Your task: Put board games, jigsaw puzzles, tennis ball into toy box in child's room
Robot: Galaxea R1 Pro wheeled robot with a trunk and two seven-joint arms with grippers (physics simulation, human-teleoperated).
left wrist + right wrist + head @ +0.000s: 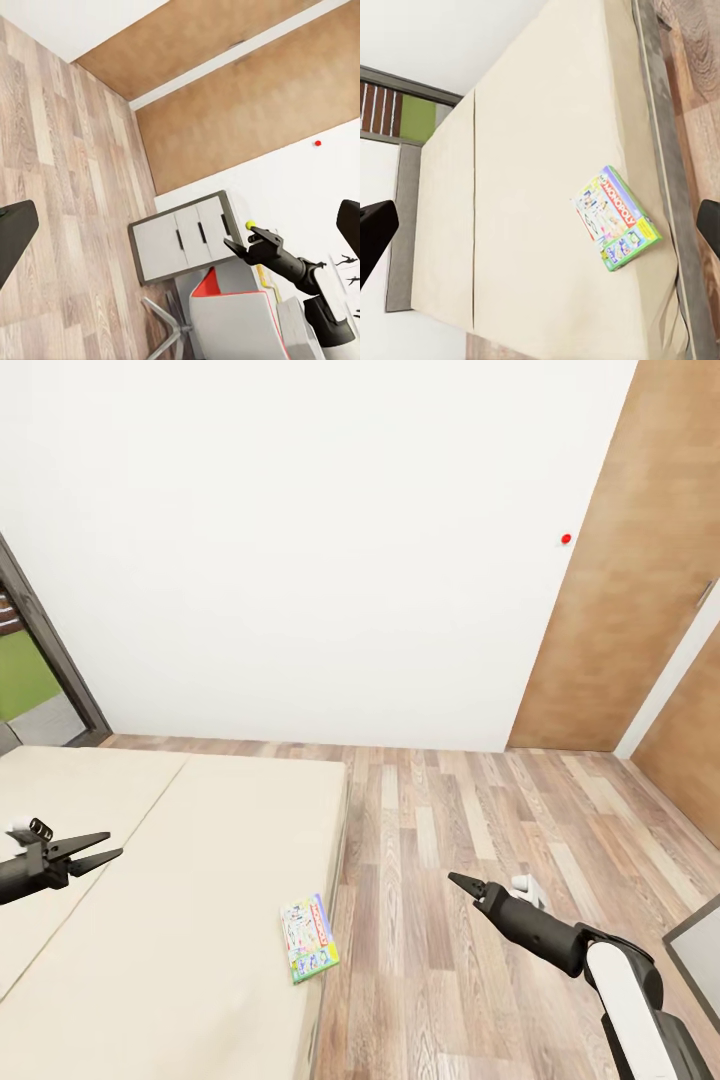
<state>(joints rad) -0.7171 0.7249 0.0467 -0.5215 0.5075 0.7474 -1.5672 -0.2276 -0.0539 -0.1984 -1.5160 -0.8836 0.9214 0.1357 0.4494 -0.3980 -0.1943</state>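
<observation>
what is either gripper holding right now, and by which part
Nothing. The left gripper and right gripper are both open and empty; the flat colourful green-edged board game box lies untouched on the cream bed.

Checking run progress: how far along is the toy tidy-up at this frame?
Done: nothing these views confirm; the toy box is not in sight. In hand: nothing, since the left gripper and right gripper both hang empty, the left with jaws apart. Left: one board game lies flat near the edge of the bed, unheld, and the tennis ball sits on the table.
</observation>
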